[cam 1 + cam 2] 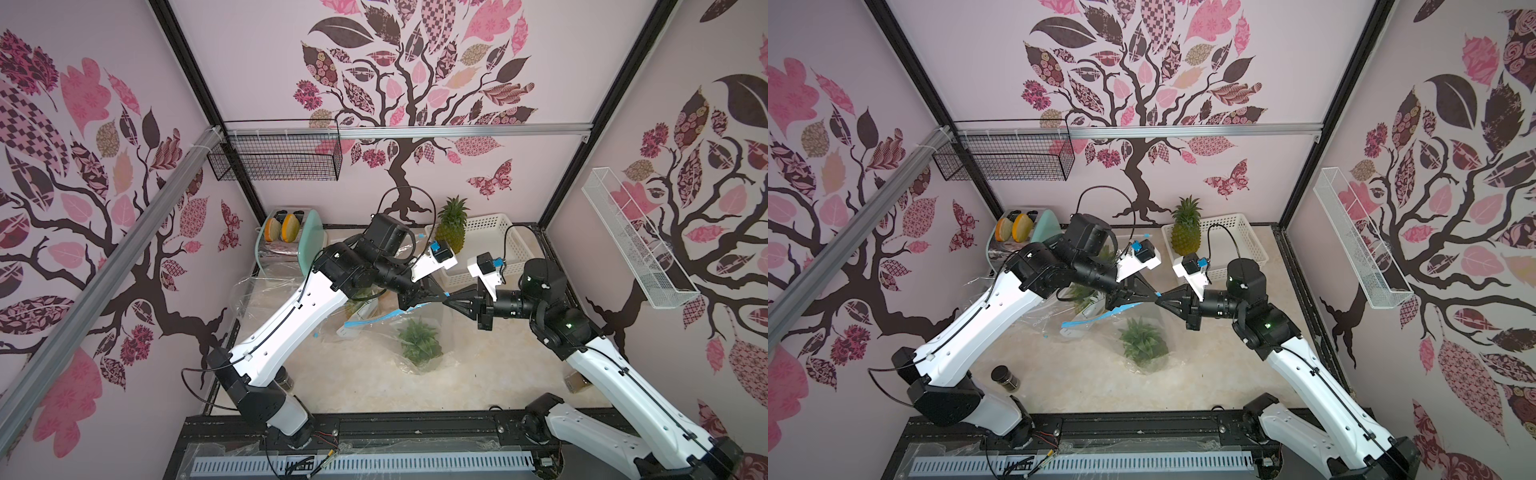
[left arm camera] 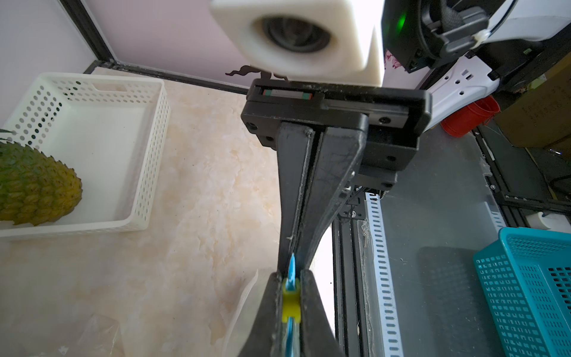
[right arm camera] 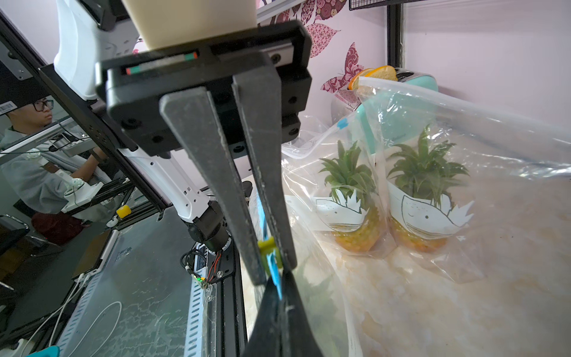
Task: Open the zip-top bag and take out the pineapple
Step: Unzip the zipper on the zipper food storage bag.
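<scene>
Your pineapple (image 1: 417,343) stands in the clear bag (image 1: 432,328) on the table (image 1: 365,386), green crown up, at 7 o'clock from the jaws. There your left gripper (image 2: 291,278) pinches the yellow slider (image 2: 291,304); your right gripper (image 3: 280,278) is clamped on the blue zip strip (image 2: 292,262). Beyond, a whale-drawing tag (image 3: 429,216) wraps another bagged pineapple (image 3: 426,173).

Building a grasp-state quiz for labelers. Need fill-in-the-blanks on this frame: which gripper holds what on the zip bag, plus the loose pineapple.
1. The left gripper is shut on the bag's ___ slider.
2. The right gripper pinches the ___ zip strip right beside it.
3. The unbagged pineapple stands upright in the white ___ at the back.

Missing words: yellow; blue; basket.
</scene>
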Controlling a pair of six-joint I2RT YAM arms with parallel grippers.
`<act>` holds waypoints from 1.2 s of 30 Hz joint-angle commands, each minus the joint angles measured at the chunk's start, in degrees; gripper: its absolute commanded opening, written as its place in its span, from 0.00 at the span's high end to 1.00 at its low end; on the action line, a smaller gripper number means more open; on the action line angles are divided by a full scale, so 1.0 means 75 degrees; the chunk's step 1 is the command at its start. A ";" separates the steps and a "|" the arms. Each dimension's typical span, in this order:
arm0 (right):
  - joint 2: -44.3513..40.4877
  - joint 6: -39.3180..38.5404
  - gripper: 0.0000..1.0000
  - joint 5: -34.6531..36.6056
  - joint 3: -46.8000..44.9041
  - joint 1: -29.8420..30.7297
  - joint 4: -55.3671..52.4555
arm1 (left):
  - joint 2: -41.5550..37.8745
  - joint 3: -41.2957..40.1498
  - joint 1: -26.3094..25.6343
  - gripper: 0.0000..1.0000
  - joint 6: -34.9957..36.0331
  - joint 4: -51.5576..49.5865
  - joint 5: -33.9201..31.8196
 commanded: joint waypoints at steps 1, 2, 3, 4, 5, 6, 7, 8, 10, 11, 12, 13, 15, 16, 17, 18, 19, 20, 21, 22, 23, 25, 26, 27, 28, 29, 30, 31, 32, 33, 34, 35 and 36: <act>-0.0145 0.0227 1.00 0.0738 0.0024 -0.0012 0.0617 | -0.0207 -0.0164 -0.0045 1.00 0.0053 -0.0291 0.0210; -0.0151 0.0250 1.00 0.0820 0.0020 -0.0017 0.0624 | -0.0229 -0.0187 -0.0050 1.00 0.0069 -0.0340 0.0168; -0.0151 0.0258 1.00 0.0859 0.0000 -0.0012 0.0643 | -0.0259 -0.0224 -0.0044 1.00 0.0095 -0.0388 0.0136; -0.0157 0.0284 1.00 0.0873 -0.0019 -0.0007 0.0676 | -0.0288 -0.0270 -0.0044 1.00 0.0104 -0.0414 0.0094; -0.0180 0.0319 1.00 0.0884 -0.0057 -0.0006 0.0743 | -0.0334 -0.0340 -0.0044 1.00 0.0102 -0.0417 0.0037; -0.0197 0.0373 1.00 0.0898 -0.0091 -0.0010 0.0818 | -0.0389 -0.0408 -0.0044 1.00 0.0101 -0.0391 -0.0035; -0.0219 0.0402 1.00 0.0920 -0.0112 -0.0006 0.0867 | -0.0429 -0.0467 -0.0044 1.00 0.0094 -0.0386 -0.0102; -0.0243 0.0436 1.00 0.0953 -0.0134 -0.0015 0.0912 | -0.0459 -0.0538 -0.0044 1.00 0.0075 -0.0386 -0.0206; -0.0291 0.0474 1.00 0.1032 -0.0156 -0.0007 0.0965 | -0.0500 -0.0611 -0.0053 1.00 0.0071 -0.0433 -0.0372; -0.0312 0.0475 1.00 0.1046 -0.0160 -0.0012 0.0961 | -0.0513 -0.0641 -0.0047 1.00 0.0065 -0.0441 -0.0430; -0.0332 0.0497 1.00 0.1101 -0.0169 -0.0011 0.0997 | -0.0536 -0.0682 -0.0044 1.00 0.0049 -0.0450 -0.0495; -0.0349 0.0520 1.00 0.1122 -0.0182 -0.0018 0.1028 | -0.0549 -0.0699 -0.0044 1.00 0.0046 -0.0461 -0.0529; -0.0385 0.0555 1.00 0.1168 -0.0207 -0.0027 0.1047 | -0.0572 -0.0757 -0.0047 1.00 0.0029 -0.0475 -0.0599; -0.0406 0.0551 1.00 0.1199 -0.0215 -0.0023 0.1066 | -0.0583 -0.0788 -0.0050 1.00 0.0025 -0.0484 -0.0630; -0.0430 0.0573 1.00 0.1214 -0.0208 -0.0025 0.1071 | -0.0589 -0.0819 -0.0050 1.00 0.0025 -0.0490 -0.0683; -0.0462 0.0589 1.00 0.1257 -0.0224 -0.0018 0.1071 | -0.0604 -0.0853 -0.0044 1.00 0.0004 -0.0493 -0.0748; -0.0478 0.0601 1.00 0.1267 -0.0230 -0.0024 0.1076 | -0.0615 -0.0878 -0.0045 1.00 -0.0010 -0.0497 -0.0812; -0.0524 0.0601 1.00 0.1275 -0.0240 -0.0018 0.1084 | -0.0622 -0.0920 -0.0044 1.00 -0.0009 -0.0514 -0.0874; -0.0558 0.0611 1.00 0.1307 -0.0231 -0.0027 0.1093 | -0.0632 -0.0958 -0.0045 1.00 -0.0017 -0.0518 -0.0951; -0.0593 0.0616 1.00 0.1311 -0.0241 -0.0021 0.1086 | -0.0641 -0.0990 -0.0050 1.00 -0.0024 -0.0511 -0.1035; -0.0623 0.0616 1.00 0.1317 -0.0234 -0.0032 0.1086 | -0.0660 -0.1043 -0.0050 1.00 -0.0023 -0.0531 -0.1137; -0.0687 0.0626 1.00 0.1346 -0.0253 -0.0040 0.1092 | -0.0683 -0.1127 -0.0044 1.00 -0.0035 -0.0578 -0.1321; -0.0710 0.0635 1.00 0.1357 -0.0252 -0.0047 0.1086 | -0.0701 -0.1175 -0.0045 1.00 -0.0062 -0.0588 -0.1454; -0.0718 0.0650 1.00 0.1369 -0.0254 -0.0065 0.1091 | -0.0719 -0.1214 -0.0040 1.00 -0.0081 -0.0619 -0.1597; -0.0730 0.0661 1.00 0.1362 -0.0262 -0.0085 0.1099 | -0.0723 -0.1253 -0.0033 1.00 -0.0101 -0.0634 -0.1691; -0.0737 0.0674 1.00 0.1358 -0.0278 -0.0090 0.1116 | -0.0753 -0.1286 -0.0028 1.00 -0.0126 -0.0667 -0.1788; -0.0737 0.0680 1.00 0.1358 -0.0295 -0.0106 0.1129 | -0.0791 -0.1336 -0.0021 1.00 -0.0176 -0.0654 -0.1885; -0.0737 0.0704 1.00 0.1347 -0.0309 -0.0114 0.1142 | -0.0826 -0.1368 -0.0027 1.00 -0.0222 -0.0629 -0.1970; -0.0718 0.0715 1.00 0.1340 -0.0325 -0.0124 0.1170 | -0.0858 -0.1397 -0.0021 1.00 -0.0245 -0.0627 -0.2011; -0.0695 0.0733 1.00 0.1298 -0.0335 -0.0141 0.1187 | -0.0882 -0.1403 -0.0021 1.00 -0.0264 -0.0615 -0.2044; -0.0680 0.0747 1.00 0.1266 -0.0336 -0.0142 0.1197 | -0.0911 -0.1389 -0.0018 1.00 -0.0293 -0.0587 -0.2060; -0.0657 0.0774 1.00 0.1249 -0.0347 -0.0137 0.1232 | -0.0909 -0.1362 -0.0020 1.00 -0.0292 -0.0580 -0.2060; -0.0633 0.0791 1.00 0.1213 -0.0347 -0.0137 0.1257 | -0.0912 -0.1335 -0.0014 1.00 -0.0283 -0.0572 -0.2061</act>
